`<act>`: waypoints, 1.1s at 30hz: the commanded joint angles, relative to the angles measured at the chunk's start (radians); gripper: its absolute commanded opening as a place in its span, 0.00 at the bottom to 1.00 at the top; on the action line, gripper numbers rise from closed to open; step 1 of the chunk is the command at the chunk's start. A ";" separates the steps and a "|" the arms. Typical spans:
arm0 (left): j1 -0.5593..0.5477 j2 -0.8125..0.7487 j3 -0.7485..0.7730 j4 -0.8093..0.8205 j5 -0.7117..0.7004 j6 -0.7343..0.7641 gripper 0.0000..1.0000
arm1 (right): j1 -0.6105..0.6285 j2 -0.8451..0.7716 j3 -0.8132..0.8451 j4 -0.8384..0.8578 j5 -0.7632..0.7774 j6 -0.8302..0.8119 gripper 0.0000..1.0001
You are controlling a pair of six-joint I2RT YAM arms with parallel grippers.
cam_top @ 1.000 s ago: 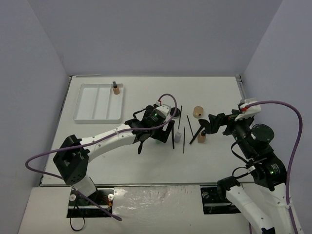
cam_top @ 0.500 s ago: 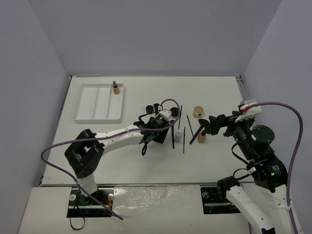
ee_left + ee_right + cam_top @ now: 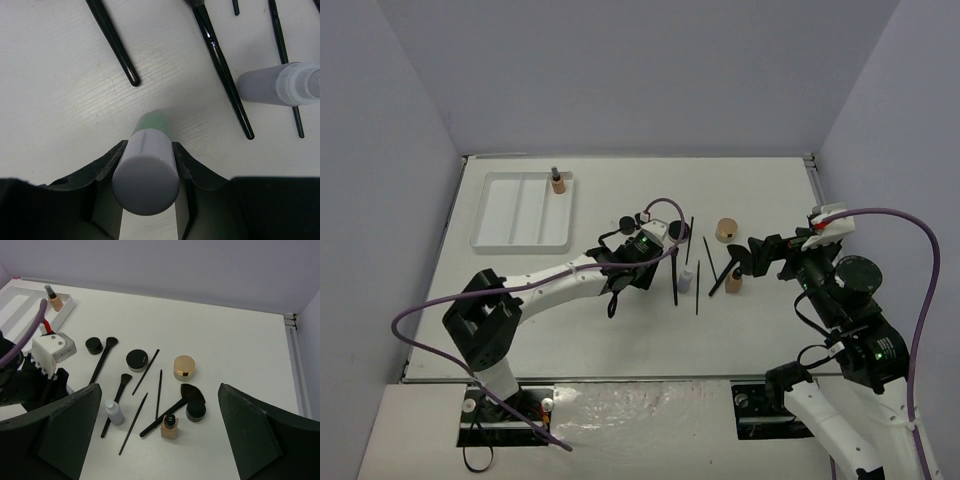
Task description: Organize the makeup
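Note:
My left gripper (image 3: pixel 638 262) (image 3: pixel 147 157) is shut on a small green bottle (image 3: pixel 150 150) with a pale cap, its green end pointing down at the table. A lilac bottle (image 3: pixel 272 86) (image 3: pixel 686 279) stands just to its right among black brushes (image 3: pixel 222 75) and thin pencils (image 3: pixel 697 288). My right gripper (image 3: pixel 752 257) (image 3: pixel 159 390) hangs open above the makeup, holding nothing. Below it are a tan square bottle (image 3: pixel 170 426), a fan brush (image 3: pixel 175 407), a black jar (image 3: pixel 195 410) and a gold-lidded tan compact (image 3: pixel 184 367).
The white three-compartment tray (image 3: pixel 505 215) (image 3: pixel 15 305) lies at the back left, with a tan bottle (image 3: pixel 558 181) standing in its right compartment. Two more black jars (image 3: pixel 136 360) (image 3: pixel 93 345) sit behind the brushes. Walls close off the table on three sides.
My left gripper's jaws have closed on the green bottle and the left arm's elbow has shifted. The right arm has held still.

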 commanded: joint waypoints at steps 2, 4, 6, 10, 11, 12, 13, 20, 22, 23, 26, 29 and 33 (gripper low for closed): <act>0.130 -0.120 0.093 -0.017 -0.026 0.038 0.00 | 0.007 0.050 0.047 0.057 -0.001 -0.011 1.00; 0.226 -0.127 0.134 -0.037 -0.021 0.067 0.00 | 0.007 0.061 0.055 0.058 -0.003 -0.011 1.00; 0.288 -0.111 0.186 -0.056 -0.009 0.096 0.00 | 0.007 0.070 0.060 0.058 -0.004 -0.011 1.00; 0.428 -0.052 0.280 -0.056 0.024 0.140 0.00 | 0.007 0.084 0.068 0.058 -0.002 -0.027 1.00; 0.470 -0.031 0.306 -0.050 0.029 0.153 0.00 | 0.007 0.086 0.070 0.058 0.000 -0.037 1.00; 0.502 -0.013 0.327 -0.043 0.040 0.157 0.00 | 0.007 0.088 0.071 0.058 0.004 -0.038 1.00; 0.530 0.004 0.347 -0.038 0.051 0.159 0.00 | 0.007 0.090 0.073 0.058 0.008 -0.038 1.00; 0.685 0.169 0.497 -0.005 0.128 0.180 0.00 | 0.007 0.101 0.073 0.059 0.067 -0.039 1.00; 0.712 0.217 0.520 0.000 0.144 0.180 0.00 | 0.007 0.103 0.075 0.059 0.077 -0.037 1.00; 0.713 0.219 0.525 0.000 0.144 0.180 0.00 | 0.007 0.104 0.075 0.059 0.083 -0.037 1.00; 0.737 0.266 0.526 0.050 0.166 0.186 0.00 | 0.007 0.109 0.078 0.059 0.108 -0.037 1.00; 0.759 0.305 0.532 0.078 0.181 0.188 0.00 | 0.007 0.120 0.083 0.061 0.123 -0.043 1.00; 0.765 0.344 0.557 0.098 0.187 0.201 0.00 | 0.007 0.139 0.088 0.064 0.134 -0.049 1.00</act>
